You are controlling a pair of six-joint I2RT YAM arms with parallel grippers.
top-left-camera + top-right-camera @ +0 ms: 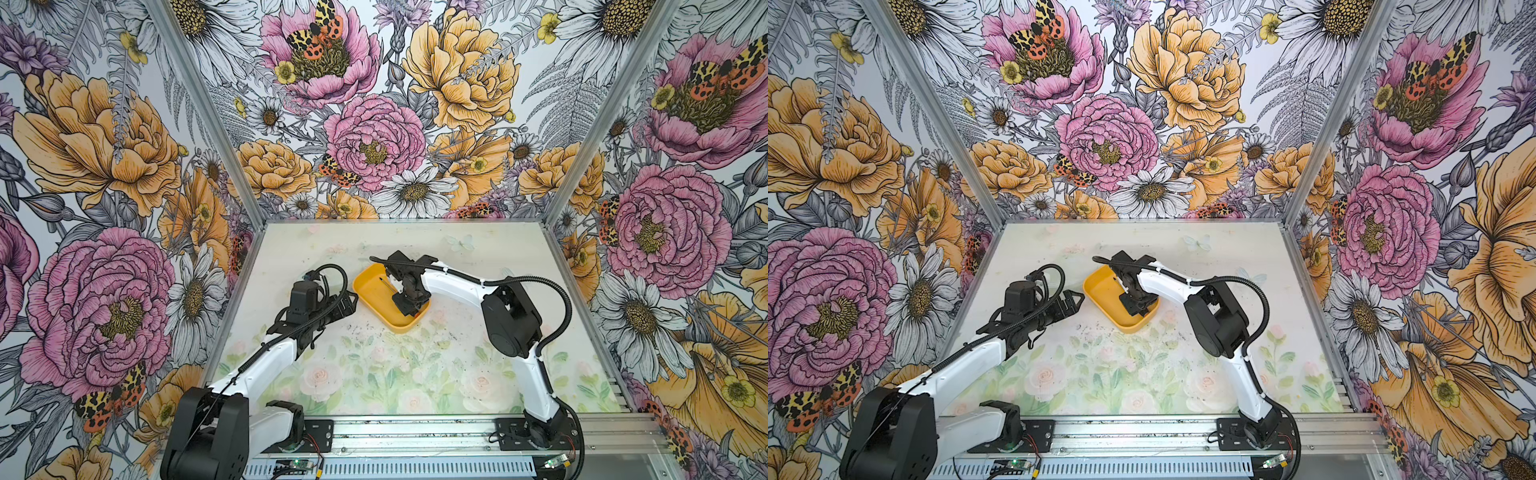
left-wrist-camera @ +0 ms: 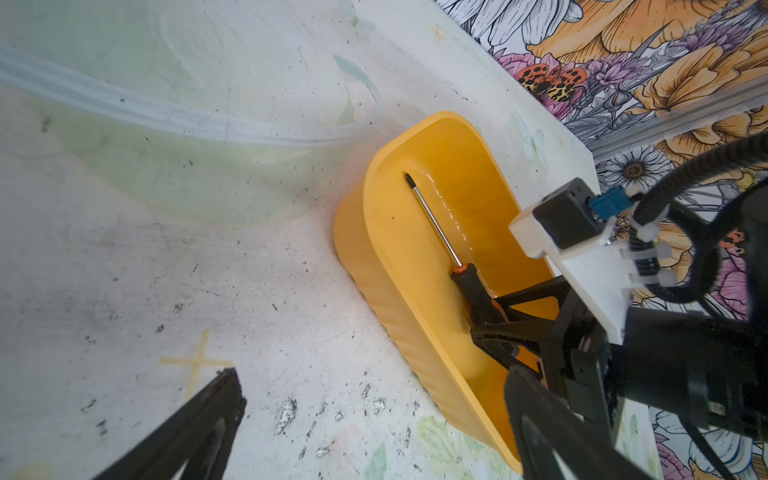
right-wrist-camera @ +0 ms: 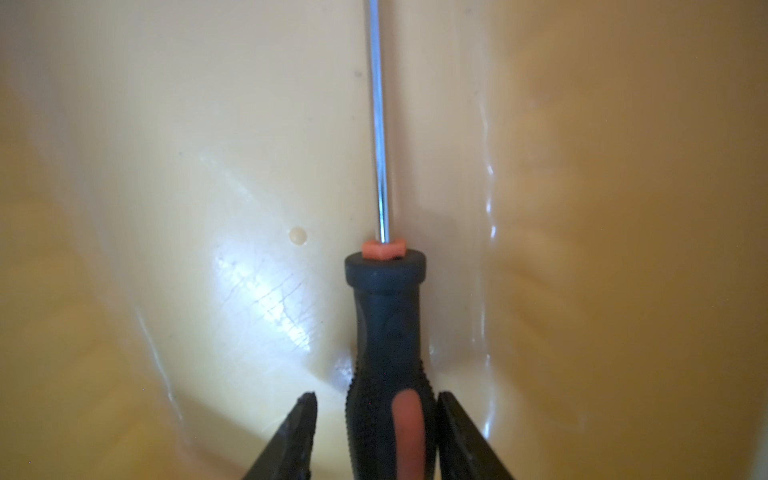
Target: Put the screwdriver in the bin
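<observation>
The yellow bin [image 1: 368,301] [image 1: 1098,293] stands at mid-table in both top views. Inside it lies the screwdriver [image 2: 439,230], its thin shaft [image 1: 386,285] pointing toward the bin's far end. My right gripper [image 1: 409,301] reaches down into the bin over the black and orange handle [image 3: 386,324]. In the right wrist view that gripper [image 3: 376,401] is open: one finger stands clear of the handle and the other is right beside it. The screwdriver rests on the bin floor [image 3: 166,208]. My left gripper [image 1: 349,301] [image 2: 374,415] is open and empty above the table just left of the bin wall [image 2: 374,286].
Flowered walls with aluminium posts [image 1: 582,232] close in the table on three sides. The arm bases sit on a metal rail [image 1: 415,436] at the front edge. The table top [image 1: 374,365] shows dark scuff marks near the bin.
</observation>
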